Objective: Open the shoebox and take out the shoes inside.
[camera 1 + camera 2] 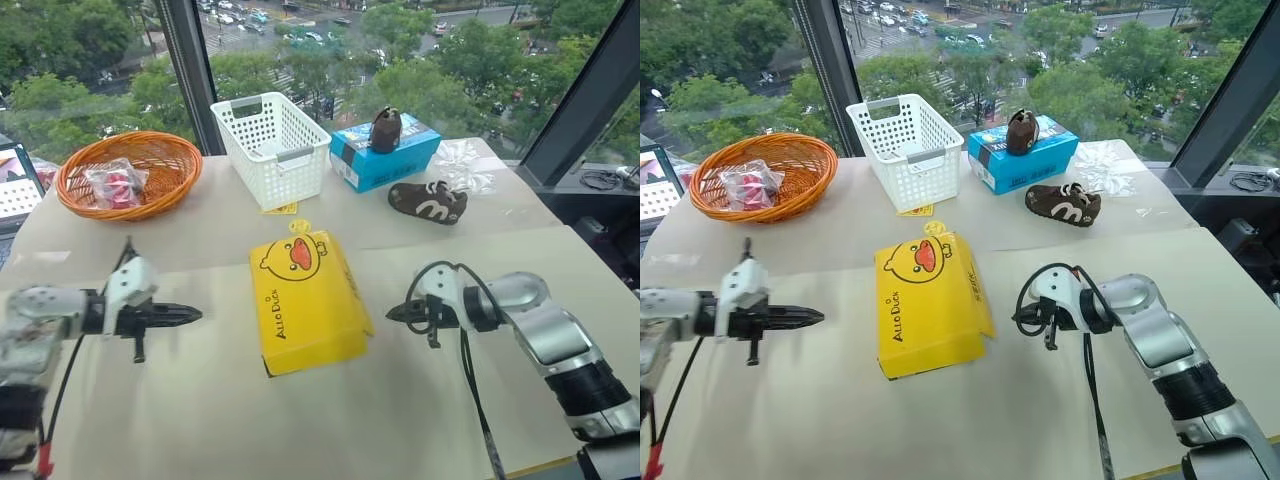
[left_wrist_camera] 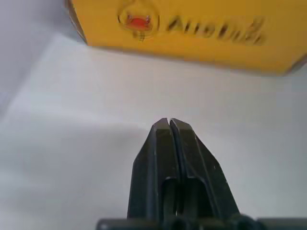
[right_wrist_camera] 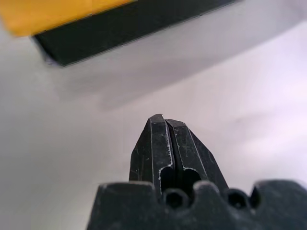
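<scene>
The shoebox lies closed on the counter; left end effector and right end effector flank it, both pinched shut, holding nothing.

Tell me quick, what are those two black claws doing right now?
Left gripper: jaws closed, holding nothing.
Right gripper: jaws closed, holding nothing.

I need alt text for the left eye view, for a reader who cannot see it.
A closed yellow shoebox lies on a white table between the shut left gripper and the shut right gripper, neither touching it.
</scene>
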{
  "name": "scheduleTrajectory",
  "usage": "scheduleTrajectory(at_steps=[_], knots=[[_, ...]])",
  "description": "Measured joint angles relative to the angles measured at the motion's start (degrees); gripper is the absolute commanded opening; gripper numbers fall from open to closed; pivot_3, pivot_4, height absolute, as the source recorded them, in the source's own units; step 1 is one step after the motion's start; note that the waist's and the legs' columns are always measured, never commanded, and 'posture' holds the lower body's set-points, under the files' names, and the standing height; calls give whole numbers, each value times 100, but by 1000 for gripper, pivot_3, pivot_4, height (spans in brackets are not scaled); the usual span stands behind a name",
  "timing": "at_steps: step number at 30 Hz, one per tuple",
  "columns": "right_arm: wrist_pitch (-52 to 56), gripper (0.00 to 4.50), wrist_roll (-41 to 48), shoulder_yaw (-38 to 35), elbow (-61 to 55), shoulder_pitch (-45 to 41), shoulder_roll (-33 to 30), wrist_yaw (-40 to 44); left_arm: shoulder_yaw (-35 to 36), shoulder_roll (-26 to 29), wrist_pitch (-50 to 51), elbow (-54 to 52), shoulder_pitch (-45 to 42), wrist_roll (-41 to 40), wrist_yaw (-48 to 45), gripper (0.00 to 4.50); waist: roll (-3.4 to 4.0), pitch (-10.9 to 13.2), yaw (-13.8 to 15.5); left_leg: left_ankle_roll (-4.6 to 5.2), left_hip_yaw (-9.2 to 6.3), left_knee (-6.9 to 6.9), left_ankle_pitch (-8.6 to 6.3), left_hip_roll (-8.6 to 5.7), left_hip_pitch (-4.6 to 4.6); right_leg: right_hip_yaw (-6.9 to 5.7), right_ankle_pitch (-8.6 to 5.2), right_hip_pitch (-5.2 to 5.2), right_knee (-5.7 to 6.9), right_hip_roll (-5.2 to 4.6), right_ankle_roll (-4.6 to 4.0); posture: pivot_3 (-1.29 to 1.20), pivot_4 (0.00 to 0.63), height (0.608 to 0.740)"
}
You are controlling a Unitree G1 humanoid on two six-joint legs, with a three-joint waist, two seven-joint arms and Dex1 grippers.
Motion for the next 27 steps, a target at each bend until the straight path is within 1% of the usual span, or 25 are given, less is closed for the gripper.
scheduleTrajectory(at_steps=[3,5,7,10,11,16,23,27], knots=[[-288,49,-5,84,725,-429,344,149,915,-114,940,-1002,767,-749,386,37,2,4,56,-7,-7,-1,4,-1,3,-4,0,4,4,1,0,0,150,731],[-515,49,-34,154,1138,-699,586,246,1475,-433,1351,-1728,1466,-1158,656,37,6,6,70,-12,-4,-7,7,-3,7,-1,5,4,4,-2,-10,0,150,731],[-719,49,-81,197,1471,-863,703,369,1717,-777,1615,-2348,2151,-1457,861,37,4,7,95,-31,-8,-10,16,-6,6,-5,6,5,0,-4,-13,0,150,731],[-911,49,-129,280,1747,-998,806,513,1938,-1108,1639,-2728,2722,-1513,1076,37,4,7,112,-32,-4,-17,16,-8,8,-2,6,5,-4,-3,-21,0,150,731],[-984,49,-139,308,1841,-1030,830,579,1959,-1242,1617,-2877,2930,-1557,1155,37,4,7,104,-31,-4,-19,16,-12,9,0,5,6,-2,-6,-20,0,150,731],[-1163,49,-232,344,2140,-1133,920,789,1962,-1598,1525,-3194,3368,-1617,1401,37,4,7,117,-27,-7,-21,14,-10,11,-2,-2,6,-1,-1,-44,0,150,731],[-1244,49,-258,342,2254,-1313,1007,948,1834,-1810,1247,-3383,3447,-1671,1592,37,4,7,75,-31,-8,-25,18,-4,17,1,3,6,3,11,-55,0,150,731],[-1078,49,-127,329,1955,-1496,1029,1179,1800,-1944,773,-3380,3448,-1546,1597,37,4,7,60,-31,-7,-30,17,-3,17,1,9,4,-1,12,-47,0,150,731]])
